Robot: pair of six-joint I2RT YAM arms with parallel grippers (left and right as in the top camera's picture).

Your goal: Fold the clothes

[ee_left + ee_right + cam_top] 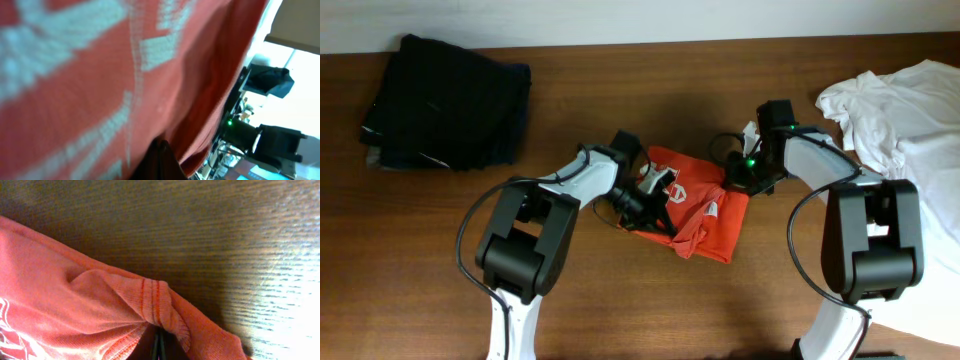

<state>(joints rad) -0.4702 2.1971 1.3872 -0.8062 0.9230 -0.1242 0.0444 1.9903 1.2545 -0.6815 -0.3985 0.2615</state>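
Note:
The orange-red T-shirt (705, 215) with white lettering lies mostly flat, partly folded, at the table's middle. My left gripper (655, 208) is at the middle of its front edge. In the left wrist view the shirt (75, 75) fills the frame and the dark jaws (161, 161) look shut on its cloth. My right gripper (738, 178) is at the shirt's far right corner. In the right wrist view its jaws (159, 347) are shut on a stitched hem of the shirt (50, 295), which is lifted off the wood. The plain white T-shirt (910, 110) lies crumpled at the right edge.
A pile of dark folded clothes (445, 100) sits at the back left. The wooden table (620, 300) shows bare wood in front of the arms and beyond the hem in the right wrist view (225, 240).

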